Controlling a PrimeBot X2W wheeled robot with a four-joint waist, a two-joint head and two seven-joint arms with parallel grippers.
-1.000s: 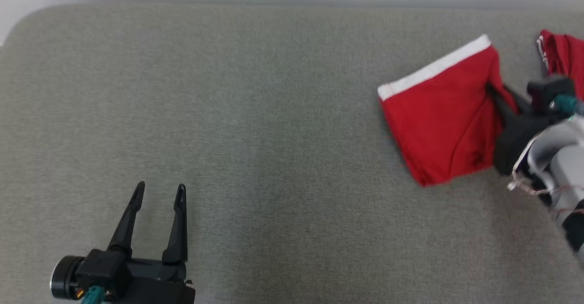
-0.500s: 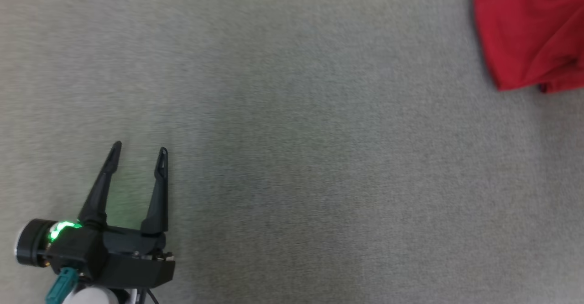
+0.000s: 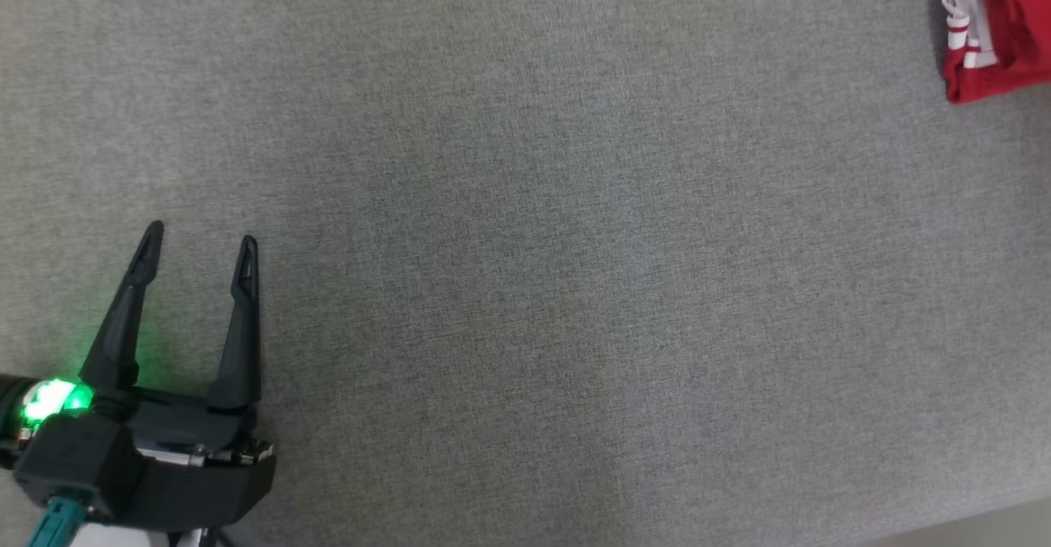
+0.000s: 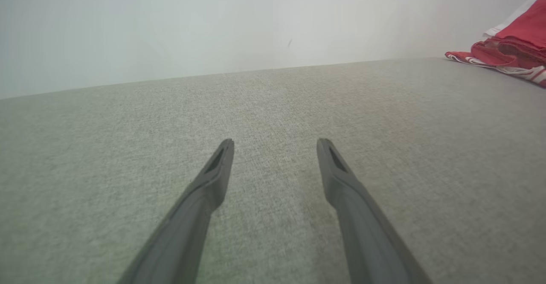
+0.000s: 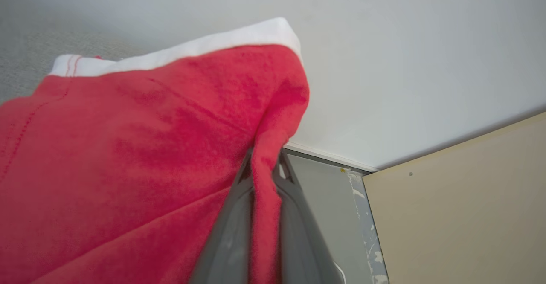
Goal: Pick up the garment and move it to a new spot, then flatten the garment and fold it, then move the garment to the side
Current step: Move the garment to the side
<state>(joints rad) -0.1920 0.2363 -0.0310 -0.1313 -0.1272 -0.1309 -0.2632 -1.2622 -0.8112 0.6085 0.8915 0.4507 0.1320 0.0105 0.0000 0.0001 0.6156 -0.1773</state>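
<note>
The right hand (image 5: 265, 161) is pinching a fold of the red knit garment with a white waistband (image 5: 128, 147) and holds it lifted at the right side of the grey fabric-covered table (image 3: 525, 251). The left hand (image 3: 199, 239) hovers low over the table, spread and empty. This looks like the move aside. Next, the garment needs lowering flat before release, so the folds keep. Its waistband points away from the fingers, and the long axis runs along that band.

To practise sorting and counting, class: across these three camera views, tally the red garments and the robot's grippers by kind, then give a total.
Red garments: 2, striped garment, white-banded garment
Grippers: 2, left gripper, right gripper
Total: 4
</note>
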